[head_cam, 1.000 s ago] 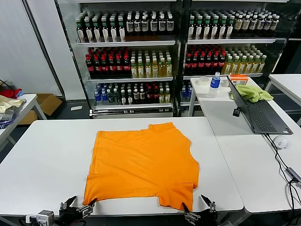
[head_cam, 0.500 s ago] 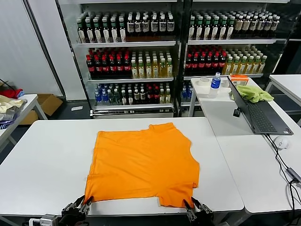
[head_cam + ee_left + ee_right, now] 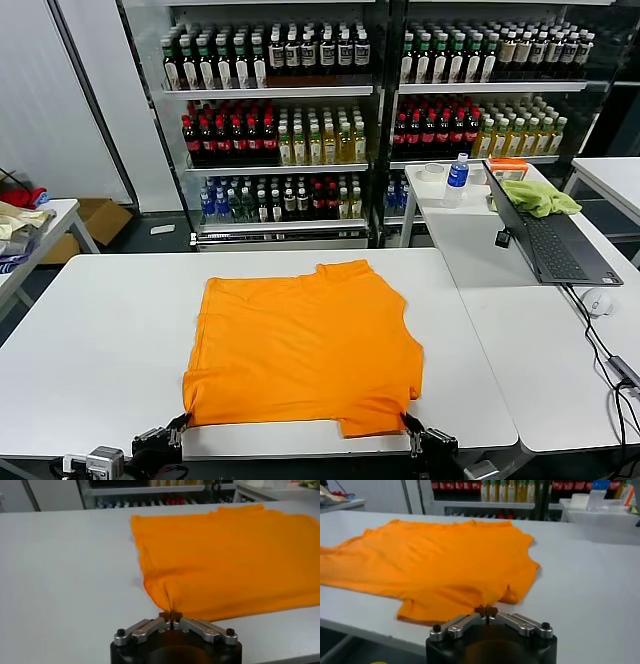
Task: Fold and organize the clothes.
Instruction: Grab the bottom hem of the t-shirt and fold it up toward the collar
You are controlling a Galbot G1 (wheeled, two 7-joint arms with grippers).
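The bright orange T-shirt lies spread flat on the white table. My left gripper is at the shirt's near left corner, shut on its edge; the left wrist view shows the cloth pinched between the fingertips of that gripper. My right gripper is at the near right corner, shut on the hem; the right wrist view shows the shirt held in that gripper. Both held corners rise slightly off the table.
A second table at the right carries an open laptop, a mouse, cables, a water bottle, a tape roll and a yellow-green cloth. Bottle-filled coolers stand behind. Fabrics lie on a table at far left.
Both grippers moved in to the shirt's near corners and closed on the cloth. The near hem has shifted slightly away from the table's front edge.
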